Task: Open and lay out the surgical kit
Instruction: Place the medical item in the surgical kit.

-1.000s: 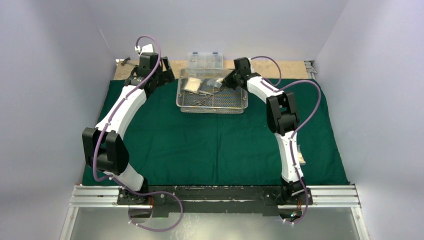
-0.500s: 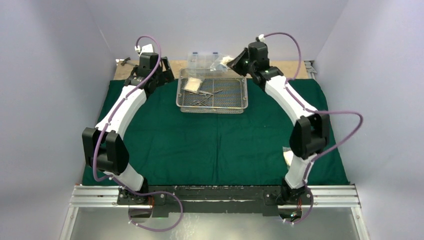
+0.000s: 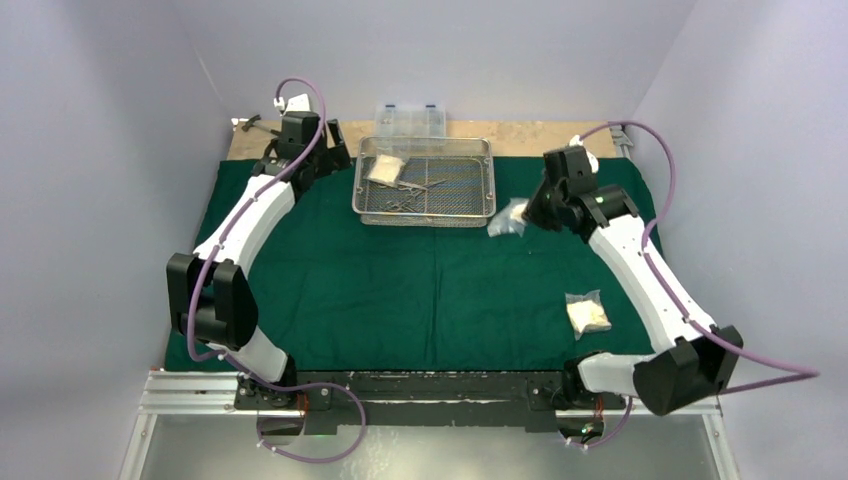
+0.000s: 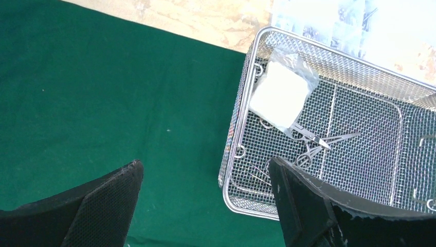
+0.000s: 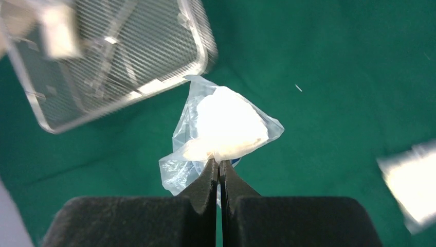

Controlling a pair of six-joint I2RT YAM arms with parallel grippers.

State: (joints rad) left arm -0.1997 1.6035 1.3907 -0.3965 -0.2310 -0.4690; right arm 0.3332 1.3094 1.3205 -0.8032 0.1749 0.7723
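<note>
- My right gripper (image 5: 218,165) is pinched tight on the edge of a clear gauze packet (image 5: 226,123). Both fingers meet on the plastic, and the white pad is bunched just past my fingertips.
- That packet hangs over the green cloth (image 3: 400,290), just off the near right corner of the wire-mesh tray (image 3: 425,218). Its lower edge hangs well clear of the cloth.
- A second gauze packet (image 3: 587,313) lies flat on the cloth toward the front right, well apart from the tray and close beside my right arm.
- A third gauze packet (image 4: 280,95) lies inside the tray, at its left end toward the far side.
- The steel instruments (image 4: 313,141) lie on the mesh floor of the tray. They are scissors-like pieces, right up against the corner of that third packet.
- My left gripper (image 4: 204,164) stands wide open with nothing between its fingers. It hovers at the tray's left end, with one finger over the bare cloth and the other just off the tray's left side, toward the far end.
- The tray sits on the cloth near its far edge, about midway across.
- The cloth is spread flat over the table (image 3: 560,135), and a bare strip of the table shows behind it.
- A clear plastic box (image 3: 410,118) stands on that strip, just behind the tray.
</note>
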